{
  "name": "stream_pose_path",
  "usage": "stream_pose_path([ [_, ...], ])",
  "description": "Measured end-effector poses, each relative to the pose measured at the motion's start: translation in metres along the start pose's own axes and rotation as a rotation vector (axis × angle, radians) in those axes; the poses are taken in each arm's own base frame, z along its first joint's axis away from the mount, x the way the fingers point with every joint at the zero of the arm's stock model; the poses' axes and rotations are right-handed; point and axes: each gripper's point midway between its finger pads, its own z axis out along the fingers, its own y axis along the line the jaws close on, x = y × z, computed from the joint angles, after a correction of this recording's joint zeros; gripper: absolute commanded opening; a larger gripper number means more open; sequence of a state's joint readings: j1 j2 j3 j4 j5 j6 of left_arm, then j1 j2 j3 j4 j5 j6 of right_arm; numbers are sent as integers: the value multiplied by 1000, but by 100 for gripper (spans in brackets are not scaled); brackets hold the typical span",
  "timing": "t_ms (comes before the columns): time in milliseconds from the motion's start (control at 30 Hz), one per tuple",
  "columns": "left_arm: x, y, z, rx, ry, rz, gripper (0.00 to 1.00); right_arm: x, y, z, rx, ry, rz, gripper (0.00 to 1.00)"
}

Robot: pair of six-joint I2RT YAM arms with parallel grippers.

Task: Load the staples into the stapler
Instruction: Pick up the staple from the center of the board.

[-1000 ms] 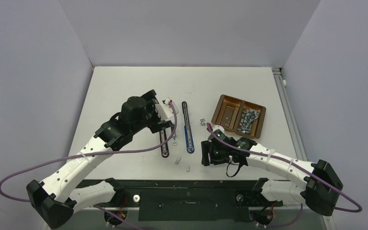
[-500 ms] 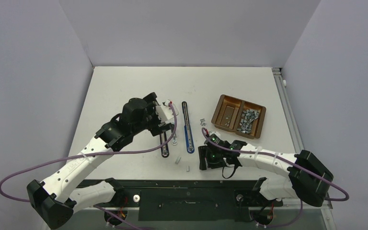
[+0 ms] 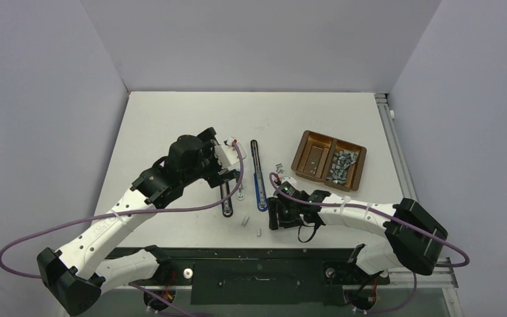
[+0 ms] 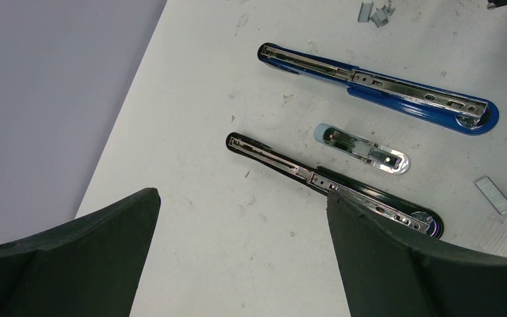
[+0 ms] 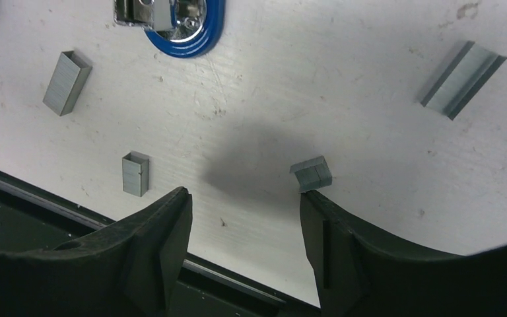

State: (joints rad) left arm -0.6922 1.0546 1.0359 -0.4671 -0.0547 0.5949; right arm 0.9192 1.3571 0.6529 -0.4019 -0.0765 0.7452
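White surface (image 3: 171,119): right tool (image 5: 244,198) wide, empty, short staple strip (image 5: 311,174) beside one fingertip (image 5: 327,231); left tool (image 4: 241,195) wide above black stapler (image 4: 290,168). Risk: off-centre closing may flick the strip away.

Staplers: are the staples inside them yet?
Not yet. Done: the blue stapler and black stapler lie opened flat. In hand: the open right gripper hovers low over loose staples, gripping none. Still to do: pick a strip, lay it in a stapler's channel, close it.
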Motion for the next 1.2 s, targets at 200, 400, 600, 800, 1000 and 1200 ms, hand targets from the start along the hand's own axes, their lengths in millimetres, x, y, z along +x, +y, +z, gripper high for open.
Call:
stream_pose_path([
  [200,0,0,0,0,0,-1,96,-10,-2,5,69,-12,-26,59],
  [400,0,0,0,2,-1,0,96,-13,-14,0,135,-14,-45,59],
  [600,-1,-2,0,6,-3,1,96,-12,-13,0,130,-11,-47,58],
  [800,1,-5,1,13,1,5,96,-14,-5,1,93,-16,-44,58],
  [1000,2,-5,1,13,1,7,96,-13,-5,6,98,-5,-45,58],
  [1200,0,-4,0,10,-4,15,96,-14,-4,8,94,-9,-44,58],
])
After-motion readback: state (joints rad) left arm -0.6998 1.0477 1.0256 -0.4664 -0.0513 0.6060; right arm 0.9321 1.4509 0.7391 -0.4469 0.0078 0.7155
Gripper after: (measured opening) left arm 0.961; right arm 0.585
